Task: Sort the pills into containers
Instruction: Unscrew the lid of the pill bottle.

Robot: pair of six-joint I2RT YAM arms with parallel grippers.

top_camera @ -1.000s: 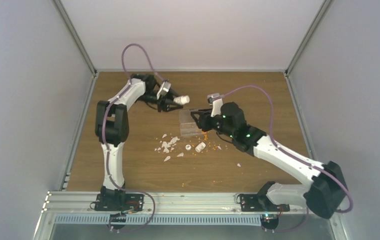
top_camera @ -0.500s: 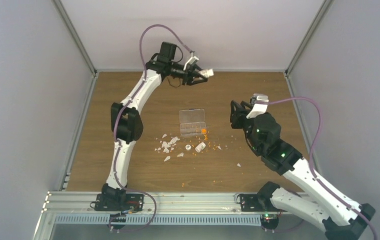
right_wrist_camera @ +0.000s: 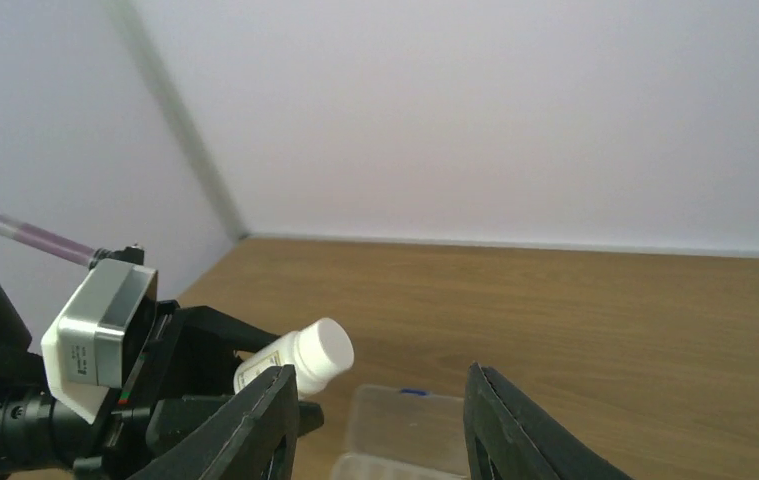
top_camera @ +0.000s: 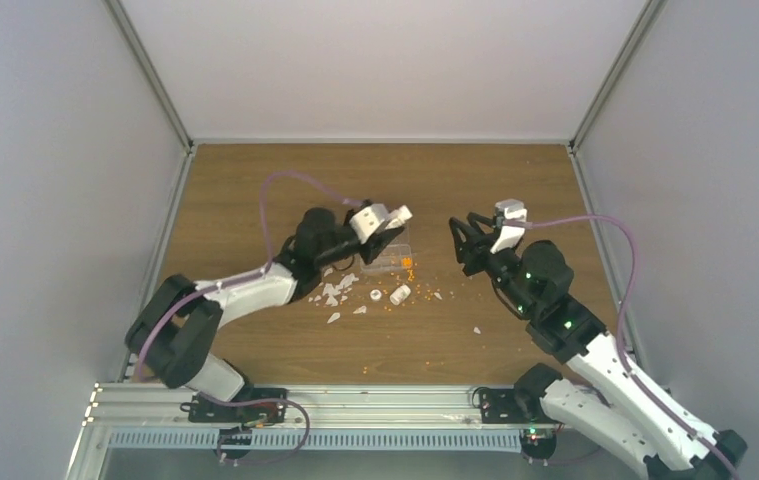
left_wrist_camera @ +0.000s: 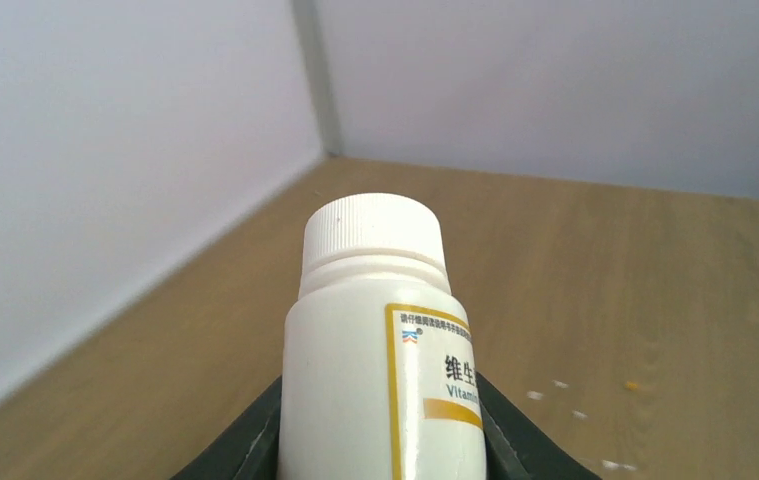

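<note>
Left gripper (top_camera: 390,222) pinches a capped white plastic bottle (left_wrist_camera: 375,330) near the clear plastic organiser box (top_camera: 396,262). Right gripper (right_wrist_camera: 380,412), at three o'clock, is spread and empty. If the bottle slips, it could scatter the tiny orange pills (top_camera: 410,270).

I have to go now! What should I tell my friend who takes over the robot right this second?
Left hand: shut on a capped white bottle, in the air near the organiser box.
Right hand: open, empty, facing that bottle.
Pills: loose on the table beside the box, near white flakes.
Done: some orange pills in a corner compartment.
Left: get the pills into the compartments.
</note>
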